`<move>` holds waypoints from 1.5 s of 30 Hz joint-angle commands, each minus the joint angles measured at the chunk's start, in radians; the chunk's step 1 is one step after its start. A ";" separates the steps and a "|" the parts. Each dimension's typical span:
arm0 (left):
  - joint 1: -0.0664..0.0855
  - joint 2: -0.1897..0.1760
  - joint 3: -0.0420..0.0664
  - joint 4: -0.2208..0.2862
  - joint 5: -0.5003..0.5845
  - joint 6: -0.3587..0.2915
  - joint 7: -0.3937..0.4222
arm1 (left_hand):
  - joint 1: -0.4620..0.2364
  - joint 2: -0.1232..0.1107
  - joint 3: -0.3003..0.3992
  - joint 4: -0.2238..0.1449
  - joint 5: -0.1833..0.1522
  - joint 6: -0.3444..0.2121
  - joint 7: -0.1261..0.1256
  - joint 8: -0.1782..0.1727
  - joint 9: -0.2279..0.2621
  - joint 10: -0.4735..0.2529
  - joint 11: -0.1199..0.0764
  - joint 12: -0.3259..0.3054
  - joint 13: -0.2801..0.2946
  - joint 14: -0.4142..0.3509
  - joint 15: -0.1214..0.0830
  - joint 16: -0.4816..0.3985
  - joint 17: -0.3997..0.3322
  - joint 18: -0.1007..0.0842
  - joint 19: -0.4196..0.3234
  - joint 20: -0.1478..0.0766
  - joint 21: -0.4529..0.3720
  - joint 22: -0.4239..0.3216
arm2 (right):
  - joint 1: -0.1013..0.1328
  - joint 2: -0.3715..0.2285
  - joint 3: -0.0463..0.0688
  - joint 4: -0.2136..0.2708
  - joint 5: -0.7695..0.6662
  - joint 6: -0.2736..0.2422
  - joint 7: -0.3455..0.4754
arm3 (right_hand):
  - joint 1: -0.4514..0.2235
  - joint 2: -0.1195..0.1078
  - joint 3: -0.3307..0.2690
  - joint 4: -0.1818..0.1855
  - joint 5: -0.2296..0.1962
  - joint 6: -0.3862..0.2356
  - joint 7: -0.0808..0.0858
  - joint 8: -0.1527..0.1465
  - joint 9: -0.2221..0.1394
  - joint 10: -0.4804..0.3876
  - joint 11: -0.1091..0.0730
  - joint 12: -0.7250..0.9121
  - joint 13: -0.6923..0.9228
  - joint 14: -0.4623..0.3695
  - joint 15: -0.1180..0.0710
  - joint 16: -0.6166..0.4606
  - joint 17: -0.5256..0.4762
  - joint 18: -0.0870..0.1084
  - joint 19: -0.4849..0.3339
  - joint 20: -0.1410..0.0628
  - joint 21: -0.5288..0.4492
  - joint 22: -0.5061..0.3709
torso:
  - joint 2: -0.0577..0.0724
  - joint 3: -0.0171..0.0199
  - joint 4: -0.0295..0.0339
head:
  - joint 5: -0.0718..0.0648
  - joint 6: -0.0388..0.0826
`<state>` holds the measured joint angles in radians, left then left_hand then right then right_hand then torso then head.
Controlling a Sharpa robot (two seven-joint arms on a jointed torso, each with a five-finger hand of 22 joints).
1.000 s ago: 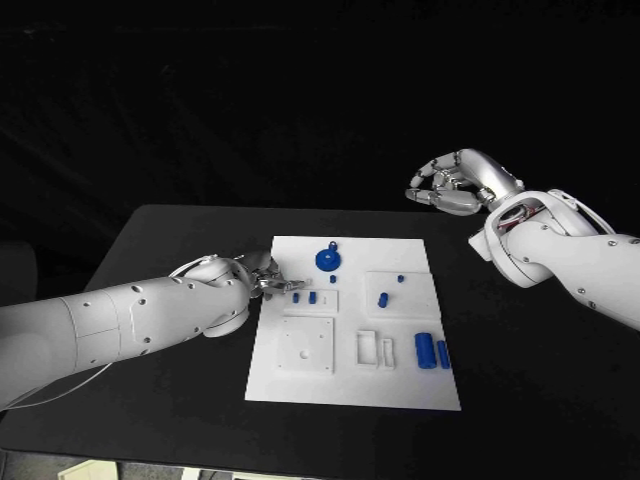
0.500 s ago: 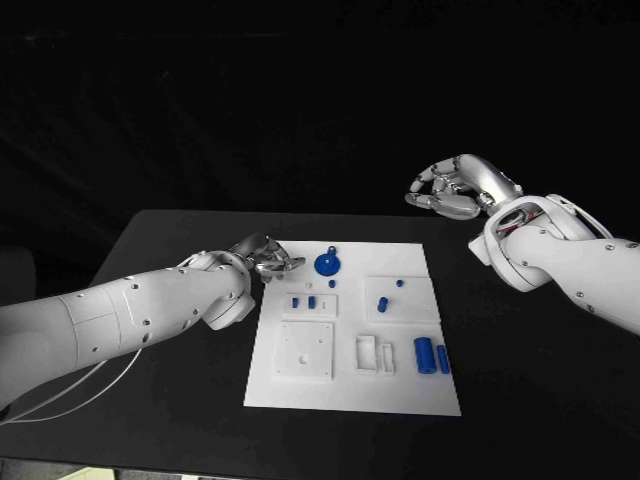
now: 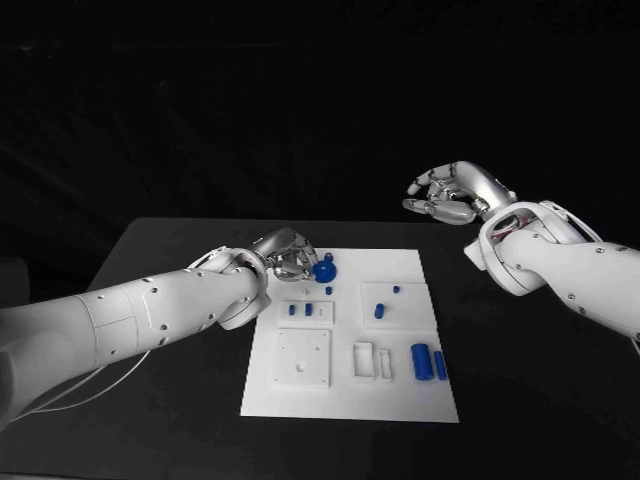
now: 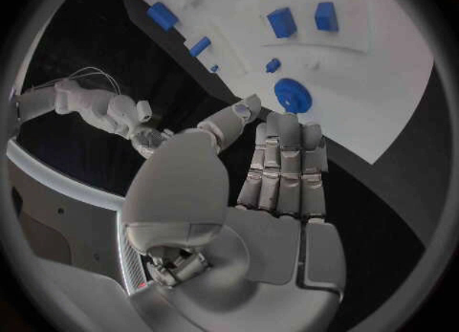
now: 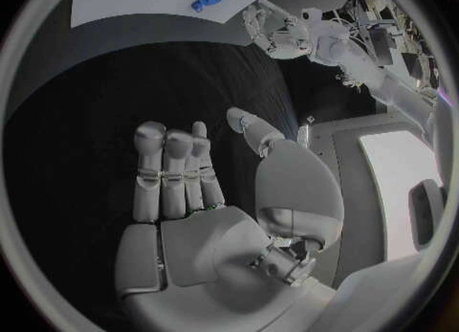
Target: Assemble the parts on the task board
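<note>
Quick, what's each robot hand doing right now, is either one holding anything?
Left robot hand: partly open, fingers curled, holding nothing, above the task board's far edge.
Right robot hand: partly open, empty, raised off beyond the board.

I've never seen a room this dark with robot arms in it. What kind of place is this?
Probably a robot test lab. A black table holds a white task board with small blue parts to assemble. The left hand and right hand are metal, and black covers everything behind them.
</note>
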<state>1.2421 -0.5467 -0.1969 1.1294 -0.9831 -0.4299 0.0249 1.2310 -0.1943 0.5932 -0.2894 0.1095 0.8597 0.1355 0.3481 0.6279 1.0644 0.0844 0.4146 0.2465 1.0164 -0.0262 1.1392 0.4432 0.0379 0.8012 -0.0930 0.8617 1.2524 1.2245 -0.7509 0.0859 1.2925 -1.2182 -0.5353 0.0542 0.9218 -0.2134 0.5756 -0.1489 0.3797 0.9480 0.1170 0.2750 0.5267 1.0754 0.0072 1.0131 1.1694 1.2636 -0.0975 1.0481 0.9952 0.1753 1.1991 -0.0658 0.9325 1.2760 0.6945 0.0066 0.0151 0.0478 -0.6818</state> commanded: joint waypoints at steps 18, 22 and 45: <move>0.013 0.132 -0.016 -0.116 -0.377 0.158 -0.030 | -0.004 -0.018 0.022 0.011 0.021 0.017 0.004 -0.028 -0.049 0.012 0.010 -0.136 -0.039 0.058 0.008 0.081 0.060 0.049 0.082 -0.027 0.047 0.048 | 0.000 0.015 0.000 -0.001 0.032 -0.004 0.034 | 0.020 0.001 0.003 -0.009 0.006 -0.032 0.016 -0.009 0.012 -0.031 0.014 -0.061 -0.082 -0.030 0.012 -0.104 -0.041 0.086 -0.046 0.046 -0.097 -0.045 | 0.001 0.0002 0.0014 | -0.008 0.011; 0.013 0.145 -0.025 -0.135 -0.393 0.155 -0.030 | -0.005 -0.017 0.025 0.010 0.022 0.022 0.004 -0.030 -0.053 0.020 0.009 -0.152 -0.042 0.073 0.006 0.094 0.066 0.059 0.100 -0.028 0.059 0.056 | 0.000 0.015 0.000 0.002 0.033 -0.010 0.036 | 0.020 0.001 0.003 -0.009 0.007 -0.033 0.017 -0.009 0.012 -0.032 0.014 -0.061 -0.085 -0.029 0.012 -0.106 -0.041 0.086 -0.046 0.046 -0.099 -0.045 | 0.001 -0.0001 0.0010 | -0.009 0.009; -0.011 0.201 -0.039 -0.227 -0.421 0.163 -0.003 | -0.011 0.002 0.026 0.012 0.021 0.048 -0.002 -0.031 -0.064 0.045 0.006 -0.202 -0.047 0.103 0.003 0.147 0.090 0.080 0.134 -0.028 0.095 0.076 | 0.000 0.016 0.000 0.016 0.035 -0.015 0.038 | 0.022 -0.002 0.001 -0.011 0.012 -0.035 0.018 -0.009 0.014 -0.040 0.016 -0.064 -0.096 -0.032 0.014 -0.118 -0.041 0.086 -0.049 0.051 -0.110 -0.048 | 0.004 0.0005 -0.0012 | -0.016 0.001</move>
<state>1.2321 -0.3497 -0.2370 0.9026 -1.3926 -0.2811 0.0067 1.2221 -0.1987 0.6194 -0.2821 0.1345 0.9019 0.1352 0.3193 0.5652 1.1031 0.0917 0.2157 0.1997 1.1135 -0.0235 1.2833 0.5322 0.0529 0.9264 -0.1218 0.9524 1.3079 1.2245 -0.7363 0.0858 1.3063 -1.1827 -0.5463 0.0811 0.9350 -0.2158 0.5770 -0.1559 0.3884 0.9187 0.1317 0.2691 0.5391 1.0431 0.0217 0.9544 1.0744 1.2317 -0.0865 0.9361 0.9556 0.1862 1.1504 -0.0196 0.8283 1.2290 0.6981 0.0066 0.0132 0.0335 -0.6791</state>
